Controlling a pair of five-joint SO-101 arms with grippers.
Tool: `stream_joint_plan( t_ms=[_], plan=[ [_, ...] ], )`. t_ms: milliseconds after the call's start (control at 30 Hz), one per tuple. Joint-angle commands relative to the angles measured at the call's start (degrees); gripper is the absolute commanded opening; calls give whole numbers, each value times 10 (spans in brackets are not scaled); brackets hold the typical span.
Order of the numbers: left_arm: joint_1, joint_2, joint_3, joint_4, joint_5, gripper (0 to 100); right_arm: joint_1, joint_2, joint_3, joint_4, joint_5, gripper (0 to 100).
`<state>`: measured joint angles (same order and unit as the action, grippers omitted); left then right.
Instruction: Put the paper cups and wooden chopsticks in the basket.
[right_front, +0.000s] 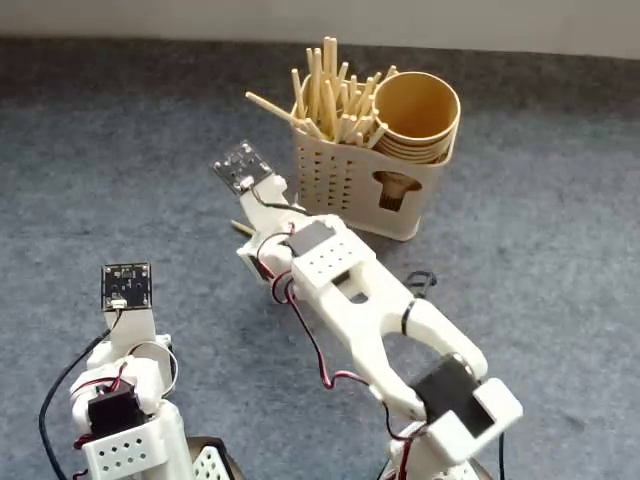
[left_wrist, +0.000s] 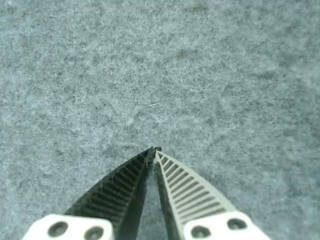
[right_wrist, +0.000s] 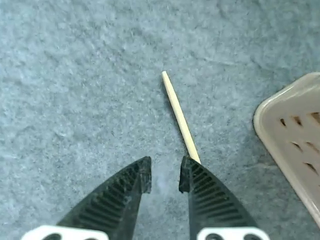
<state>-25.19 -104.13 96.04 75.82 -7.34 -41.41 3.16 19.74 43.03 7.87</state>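
Lower left in the high view, the left gripper (left_wrist: 156, 150) is closed tip to tip, empty, over grey carpet (left_wrist: 150, 60). At centre the right gripper (right_wrist: 165, 174) gapes slightly, empty; a pale wooden chopstick (right_wrist: 180, 117) lies flat, its length pointing straight ahead from one fingertip (right_wrist: 200, 185), near the cream slotted plastic basket (right_wrist: 295, 135).

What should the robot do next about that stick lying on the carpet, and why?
Probably nudge the open right hand sideways to straddle the chopstick: it lies on the carpet beside the basket, its end at one finger, not between them.
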Motion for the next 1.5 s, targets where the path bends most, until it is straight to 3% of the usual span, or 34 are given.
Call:
stream_joint_plan(
  t_ms=[0,233,567,700,1267,1467],
  plan=[
    [13,-9,11,3,-2,14,31,22,-67,22,7,108],
    [13,-9,11,3,-2,14,32,102,-138,83,94,108],
    [13,-9,11,3,-2,14,34,181,-169,87,103,104],
    [13,-9,11,3,-2,14,34,183,-169,87,104,4],
    [13,-9,11,3,-2,14,31,0,-165,152,98,6],
    [13,-9,11,3,-2,14,31,-65,-164,151,-34,6]
  ],
)
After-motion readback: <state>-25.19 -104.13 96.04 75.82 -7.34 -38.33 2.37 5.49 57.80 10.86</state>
